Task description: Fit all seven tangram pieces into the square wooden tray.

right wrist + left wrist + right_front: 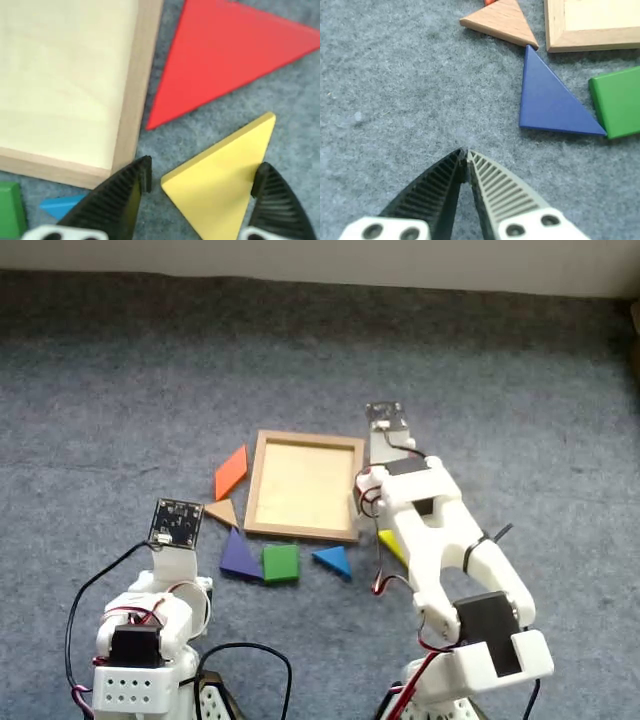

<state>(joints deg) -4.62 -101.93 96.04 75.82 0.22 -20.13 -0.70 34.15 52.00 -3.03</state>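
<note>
Tray: the square wooden tray lies on the grey surface ahead of both arms. Its pale floor shows plain wood, and every piece seen lies outside its rim.
Left of the tray: an orange parallelogram lies just beside the left rim, and a tan triangle lies off the near-left corner.
Along the tray's near rim: a dark blue triangle and a green square lie close together. A light blue triangle lies slightly apart from them.
Right of the tray: a red triangle lies just beside the right rim. A yellow triangle lies off the near-right corner, apart from the red one.
Right gripper: nearly fully open, with one finger on each side of the yellow triangle. Whether either finger touches the triangle cannot be told.
Left gripper: clenched tip to tip and holding nothing. It sits over the surface off the tray's near-left corner, short of the dark blue triangle.
Hidden: in the high view the right arm covers the red triangle and most of the yellow one.
</note>
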